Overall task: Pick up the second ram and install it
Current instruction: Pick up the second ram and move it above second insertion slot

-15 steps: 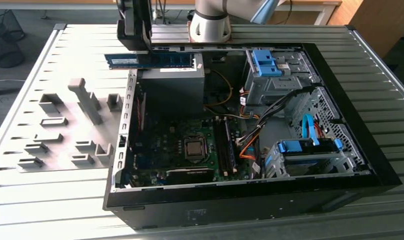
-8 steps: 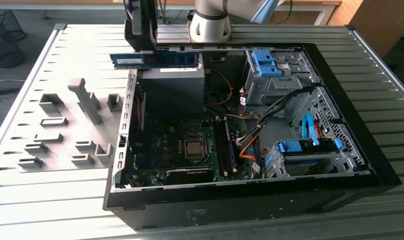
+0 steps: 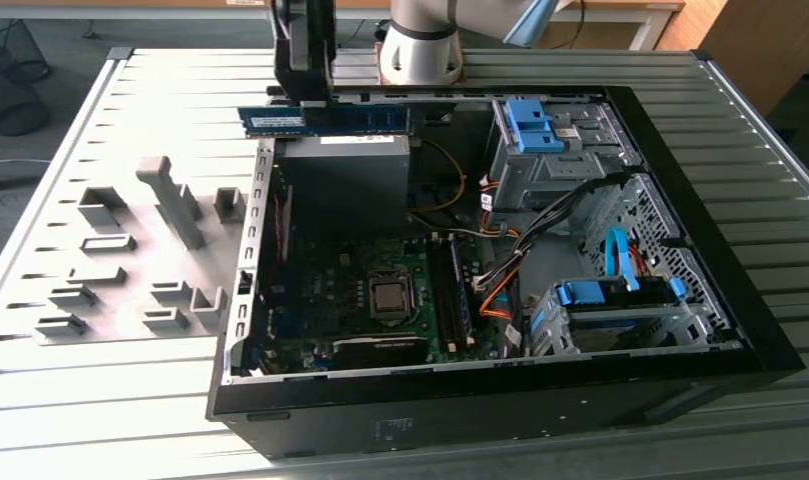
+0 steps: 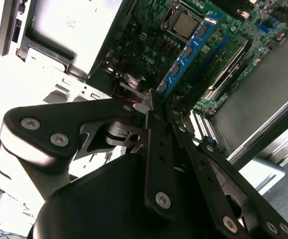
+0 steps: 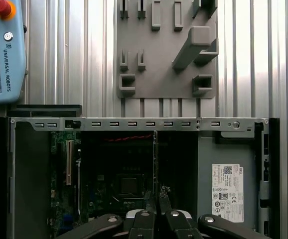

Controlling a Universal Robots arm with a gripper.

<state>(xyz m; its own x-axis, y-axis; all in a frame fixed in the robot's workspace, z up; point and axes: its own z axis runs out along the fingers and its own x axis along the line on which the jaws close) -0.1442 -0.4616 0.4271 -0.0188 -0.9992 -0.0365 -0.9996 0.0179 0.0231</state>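
In the exterior view my gripper (image 3: 304,100) hangs over the back edge of the open computer case (image 3: 724,330), shut on the second ram (image 3: 357,120). The stick is a long green-blue board with a white label, held level and above the case. In the second wrist view the fingers (image 4: 156,129) clamp the ram (image 4: 189,52), which runs out over the motherboard (image 4: 149,35). In the first wrist view the ram (image 5: 154,159) shows edge-on as a thin line above the fingertips (image 5: 149,206). The black memory slots (image 3: 451,290) lie beside the processor socket (image 3: 387,297).
A grey fixture plate (image 3: 57,250) with grey blocks lies on the slatted table at the exterior view's left. Blue drive-bay clips (image 3: 531,125), a metal drive cage and loose cables (image 3: 504,270) fill the case's other side. A teach pendant (image 5: 2,55) lies beyond the case.
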